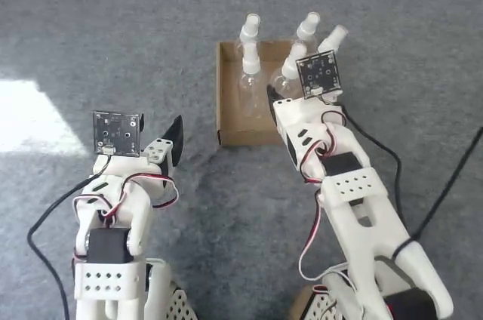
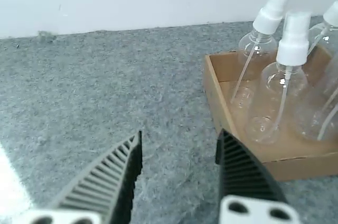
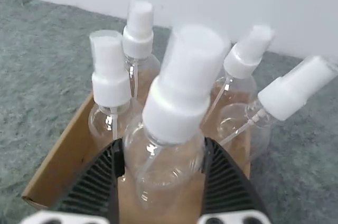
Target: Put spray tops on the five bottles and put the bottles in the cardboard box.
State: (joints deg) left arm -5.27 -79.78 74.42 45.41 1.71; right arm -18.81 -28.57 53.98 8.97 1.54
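Right gripper clenched on a bottle — over the cardboard box, upper centre of the high view; left gripper spread open — lower left

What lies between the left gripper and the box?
Only bare grey carpet. The high view shows the stretch from the left gripper to the box with nothing on it, and the left wrist view agrees.

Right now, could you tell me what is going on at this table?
The right gripper grips a spray-topped bottle at the cardboard box, where four other topped bottles are gathered. The left gripper hangs open and empty over the grey carpet beside the box. All five bottles carry tops.
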